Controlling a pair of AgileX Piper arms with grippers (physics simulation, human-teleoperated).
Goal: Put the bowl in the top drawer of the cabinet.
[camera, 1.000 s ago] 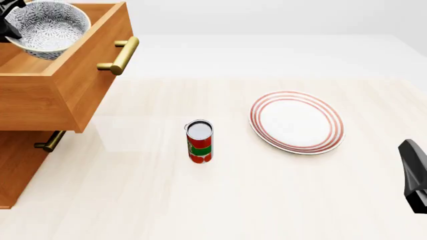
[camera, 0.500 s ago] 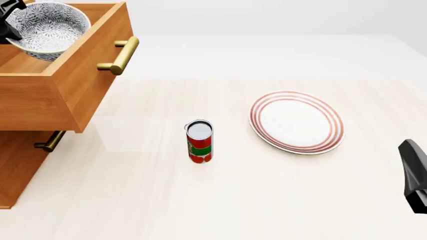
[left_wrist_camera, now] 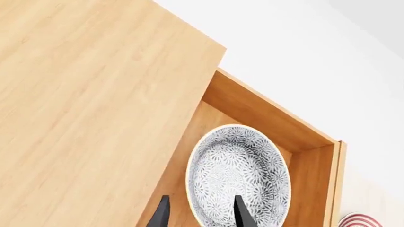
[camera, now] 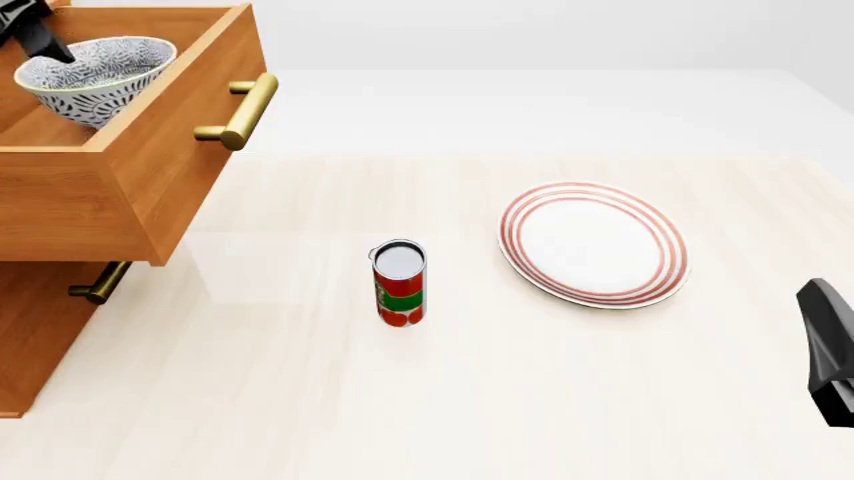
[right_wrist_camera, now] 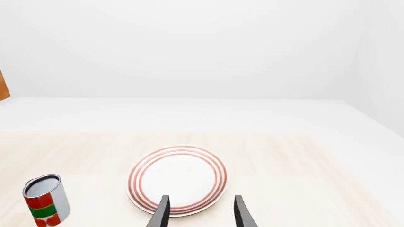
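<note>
The top drawer [camera: 127,130] of the cabinet [camera: 40,330] stands pulled out, its brass handle [camera: 240,110] facing the table [camera: 534,400]. The bowl [camera: 96,78] sits inside this drawer, upright, near the rear of the open box. In the left wrist view the bowl [left_wrist_camera: 239,175] lies on the drawer floor, just beside the edge of the cabinet top.

The left tool [left_wrist_camera: 200,216] is apart. Its fingers [left_wrist_camera: 162,215] straddle the near rim of the bowl with a gap visible on each side, so the tool does not appear to clamp the bowl. Judgement: the bowl has been released and placement is effectively done; the open spread allows a straight lift clear of the rim.

The right tool [right_wrist_camera: 200,215] is also apart and holds nothing. It hangs above the table, pointed toward the plate [right_wrist_camera: 177,178], with the can [right_wrist_camera: 44,199] off to one side. Judgement: it is parked away from the cabinet to leave the left arm room.

Risk: a finger catching the rim during withdrawal could tip the bowl.
</note>
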